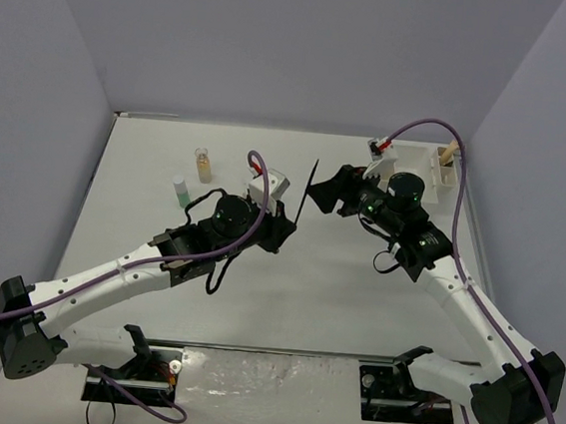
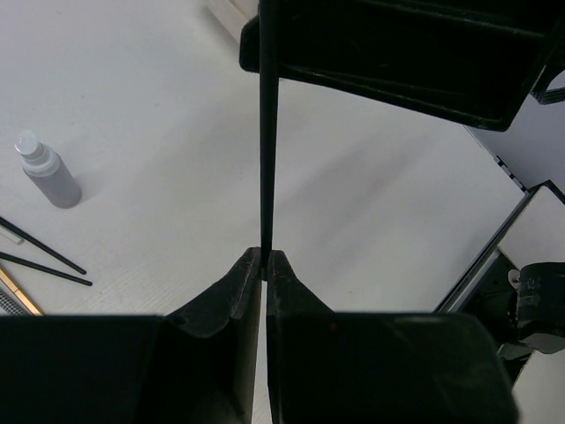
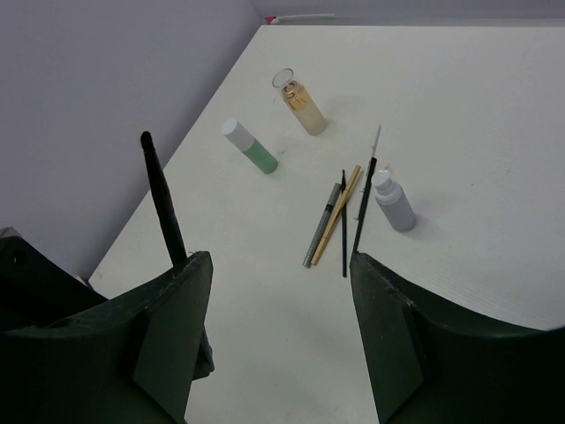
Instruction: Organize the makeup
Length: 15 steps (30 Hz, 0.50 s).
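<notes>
In the middle of the table the left gripper (image 2: 266, 258) pinches the foot of a thin black pencil (image 2: 267, 132), held upright, while the right gripper (image 3: 281, 261), jaws apart and empty, waits just beside it, seemingly a handover that needs the right to close first.

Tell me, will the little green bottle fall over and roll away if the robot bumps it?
Probably. The green bottle looks tall and slim, standing on a small base, so a sideways bump would likely tip it. Its round body would then probably roll across the smooth table. It looks small, so likely light too.
</notes>
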{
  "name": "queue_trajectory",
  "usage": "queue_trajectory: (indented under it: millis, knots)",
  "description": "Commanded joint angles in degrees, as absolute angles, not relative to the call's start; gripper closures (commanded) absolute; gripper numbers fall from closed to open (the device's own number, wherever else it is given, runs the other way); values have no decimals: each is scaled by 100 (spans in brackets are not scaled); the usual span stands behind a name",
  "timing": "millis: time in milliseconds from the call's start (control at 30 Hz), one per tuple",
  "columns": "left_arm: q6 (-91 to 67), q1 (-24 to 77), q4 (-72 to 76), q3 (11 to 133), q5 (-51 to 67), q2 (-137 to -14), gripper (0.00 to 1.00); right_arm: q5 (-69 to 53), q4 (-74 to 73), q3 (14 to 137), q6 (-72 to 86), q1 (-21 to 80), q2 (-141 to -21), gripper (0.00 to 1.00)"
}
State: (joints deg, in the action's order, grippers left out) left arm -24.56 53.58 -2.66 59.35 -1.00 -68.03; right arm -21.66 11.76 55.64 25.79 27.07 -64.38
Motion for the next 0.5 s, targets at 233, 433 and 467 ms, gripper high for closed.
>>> queue_trajectory:
  millis: [233, 433, 467]
  knots:
    - [-2496, 5370, 51, 6307, -396, -6753, 100, -1731, 1292, 5934, 2127, 2732, -5978, 43]
    - [-2385, 5377, 9, 6492, -125, -6962, 100, -2124, 1450, 6216, 2139, 2797, -6356, 47]
    - [-2368, 5371, 9, 6509, -81, -6989, 100, -2140, 1450, 6250, 2122, 2802, -6411, 47]
